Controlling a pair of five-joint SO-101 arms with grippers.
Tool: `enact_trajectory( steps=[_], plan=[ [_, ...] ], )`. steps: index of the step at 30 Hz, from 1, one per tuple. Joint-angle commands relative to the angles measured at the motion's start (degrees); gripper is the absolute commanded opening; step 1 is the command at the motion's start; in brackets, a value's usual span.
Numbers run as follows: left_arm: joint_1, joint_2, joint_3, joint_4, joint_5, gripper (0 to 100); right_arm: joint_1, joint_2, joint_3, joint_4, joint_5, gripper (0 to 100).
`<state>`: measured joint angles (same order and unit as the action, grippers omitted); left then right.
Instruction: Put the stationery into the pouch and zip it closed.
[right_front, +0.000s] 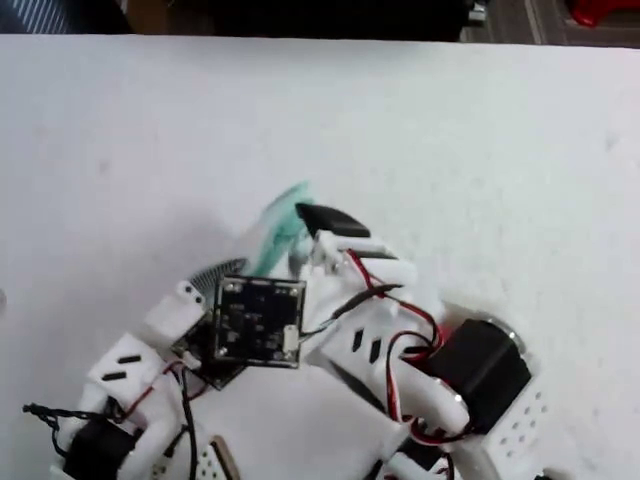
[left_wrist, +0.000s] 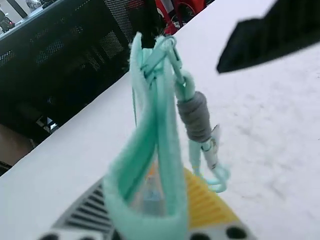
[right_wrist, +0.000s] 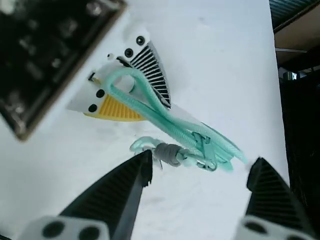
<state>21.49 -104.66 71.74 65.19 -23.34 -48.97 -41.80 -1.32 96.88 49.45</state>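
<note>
Pinching one end of the green pouch, the left gripper has its two fingers closed tight on it. The pouch stands on its thin edge, and its mouth gapes a little by those fingers. At the far end sits the zip pull, with a grey knot on a green cord tied to it. The right gripper has its black fingers spread wide apart, holding nothing, close to the zip end. Under it all lies the white table.
</note>
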Motion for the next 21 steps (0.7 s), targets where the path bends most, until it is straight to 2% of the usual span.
enact_trajectory(
  steps=[1, 11, 18, 21],
  plan=[
    [0.4, 0.6, -0.6, 1.5, -0.8, 2, -0.5, 0.0, -0.2, 0.0, 3.1, 29.6],
    [0.3, 0.6, -0.6, 1.4, -0.7, 2, -0.5, 12.4, -0.6, -3.3, 3.3, 29.6],
    [0.3, 0.6, -0.6, 1.4, -0.7, 2, -0.5, 13.9, -0.1, -5.8, 2.8, 28.9],
    [0.3, 0.6, -0.6, 1.4, -0.7, 2, -0.2, 13.8, 1.1, -7.6, 3.2, 18.8]
  ],
)
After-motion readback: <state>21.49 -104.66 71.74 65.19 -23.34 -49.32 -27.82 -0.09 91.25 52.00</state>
